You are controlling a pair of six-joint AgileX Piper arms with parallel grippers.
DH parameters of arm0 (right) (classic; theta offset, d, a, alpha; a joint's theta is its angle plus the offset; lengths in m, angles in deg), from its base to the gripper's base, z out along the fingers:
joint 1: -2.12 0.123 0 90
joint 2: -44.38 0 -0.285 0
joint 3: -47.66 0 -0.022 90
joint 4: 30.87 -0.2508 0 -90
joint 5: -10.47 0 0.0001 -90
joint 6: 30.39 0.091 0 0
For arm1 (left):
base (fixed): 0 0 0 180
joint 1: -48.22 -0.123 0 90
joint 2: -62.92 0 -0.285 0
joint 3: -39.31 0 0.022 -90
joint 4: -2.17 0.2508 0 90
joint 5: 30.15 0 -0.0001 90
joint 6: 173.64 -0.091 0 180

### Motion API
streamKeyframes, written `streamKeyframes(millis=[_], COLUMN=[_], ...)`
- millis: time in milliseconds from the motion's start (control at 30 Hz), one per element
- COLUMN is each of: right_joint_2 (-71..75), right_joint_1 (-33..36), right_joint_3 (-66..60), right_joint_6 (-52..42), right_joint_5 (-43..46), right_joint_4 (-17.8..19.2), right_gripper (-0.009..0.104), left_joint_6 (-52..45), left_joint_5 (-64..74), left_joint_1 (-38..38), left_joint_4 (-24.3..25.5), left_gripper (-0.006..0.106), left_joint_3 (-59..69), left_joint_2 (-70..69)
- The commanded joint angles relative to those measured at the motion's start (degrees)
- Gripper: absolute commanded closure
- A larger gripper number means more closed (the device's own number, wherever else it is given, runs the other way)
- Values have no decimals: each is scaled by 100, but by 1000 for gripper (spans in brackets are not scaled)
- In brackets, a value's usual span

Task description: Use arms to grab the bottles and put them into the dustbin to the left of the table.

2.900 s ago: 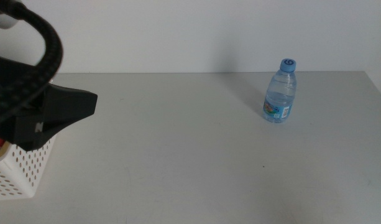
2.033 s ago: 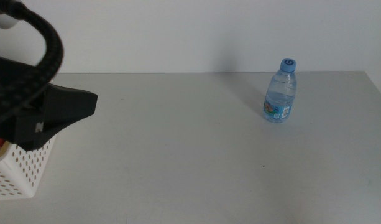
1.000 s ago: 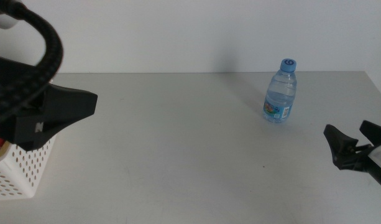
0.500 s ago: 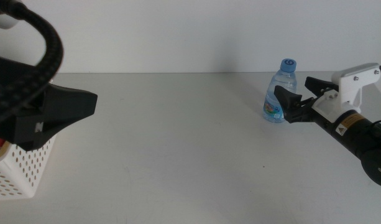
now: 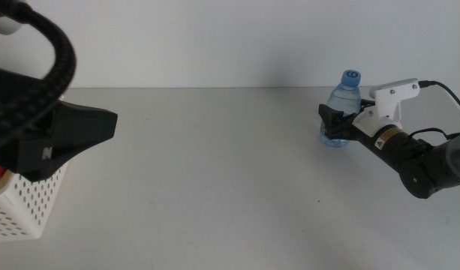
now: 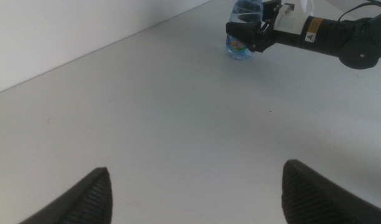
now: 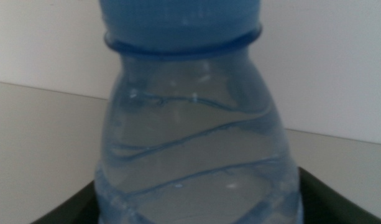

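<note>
Middle view: the right end effector brackets the ribbed clear water bottle, upright on the matte grey counter; a perforated white basket sits far left. Left wrist view: the left end effector gapes wide. Right wrist view: dark jaws flank the bottle; contact is unclear.

The right arm's gripper has two matte black jaws with blunt, wedge-shaped tips, fixed to a white moulded housing with rounded corners. Behind that housing runs a dark cylindrical wrist bearing a small yellow label, and a thin black cable loops off the housing's back. The left arm's gripper shows as two rounded black jaw tips; its body is a black angular block stamped with a small white letter, under a thick black braided cable.
</note>
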Motion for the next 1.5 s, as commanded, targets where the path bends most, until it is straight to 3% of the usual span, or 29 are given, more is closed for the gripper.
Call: streamKeyframes(millis=[0,33,100,133,500,700,933,1067,1233,1467], right_joint_2=[287,306,366,413,837,524,118,41,41,204], right_joint_1=[-4,11,67,104,1680,2548,2983,3102,3127,3127], right_joint_3=[167,167,161,161,987,1526,1621,1621,1621,1497], right_joint_6=[-77,-77,-17,24,1172,1303,1279,1102,1080,1137], right_joint_5=[267,228,192,179,165,-234,-244,-354,-632,-1049], right_joint_4=[-54,-35,133,224,1421,1438,1334,1246,1270,1313], right_gripper=[46,57,91,97,96,96,96,93,79,35], left_joint_6=[15,15,15,15,15,15,15,15,15,15], left_joint_5=[-361,-361,-361,-361,-361,-366,-366,-366,-366,-366], left_joint_1=[39,39,39,39,39,39,39,39,39,39], left_joint_4=[-133,-133,-133,-133,-134,-134,-134,-134,-134,-134], left_gripper=[7,7,7,7,7,7,7,7,7,7], left_joint_3=[-139,-139,-139,-139,-139,-139,-139,-139,-139,-139], left_joint_2=[-8,-8,-8,-8,12,11,11,11,11,11])
